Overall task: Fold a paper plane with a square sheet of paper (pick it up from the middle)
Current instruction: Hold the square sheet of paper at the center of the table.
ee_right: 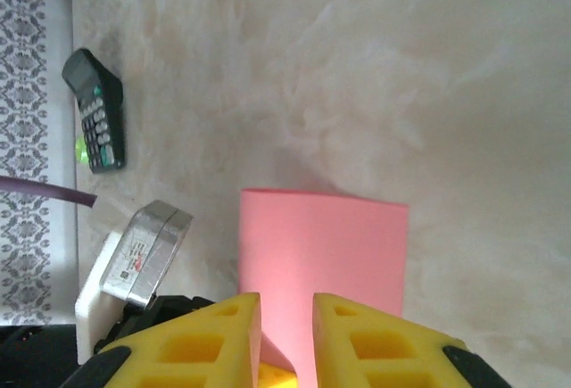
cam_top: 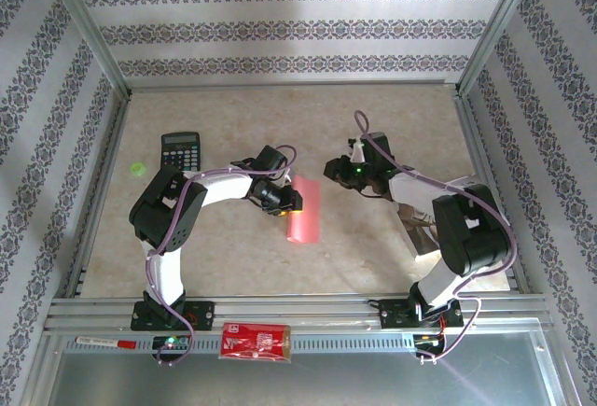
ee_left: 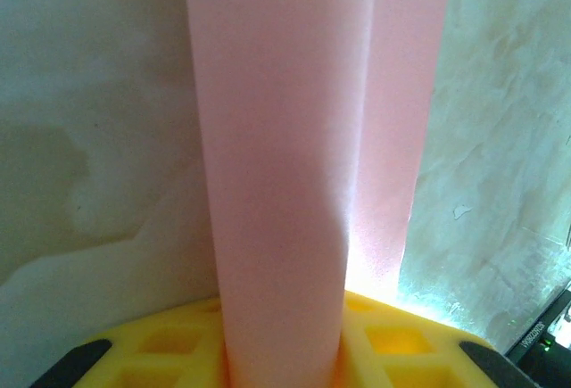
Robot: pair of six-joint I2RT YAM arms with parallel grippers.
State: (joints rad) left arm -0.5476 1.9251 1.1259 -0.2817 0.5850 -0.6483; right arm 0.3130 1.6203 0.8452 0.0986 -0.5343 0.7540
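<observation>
Folding looks part-done: the sheet [cam_top: 304, 212] lies mid-table as a long doubled strip, with no nose or wings yet. Left gripper [cam_top: 289, 203] sits at its left edge. In the wrist view a curled pink layer runs up from between the yellow fingers [ee_left: 152, 352] and hides the gap, so cannot tell if it pinches. It is probably there to lift or pin the flap for a crease. Right gripper [ee_right: 285, 321] hangs just off the strip's right side, fingers parted, pink seen through the gap, not clamped; likely free to press. Table [cam_top: 242, 266] is mottled beige and matte. Calculator [cam_top: 180, 151] far left, packet [cam_top: 256, 342] on the front rail [cam_top: 373, 317]. Patterned walls [cam_top: 280, 14] surround.
</observation>
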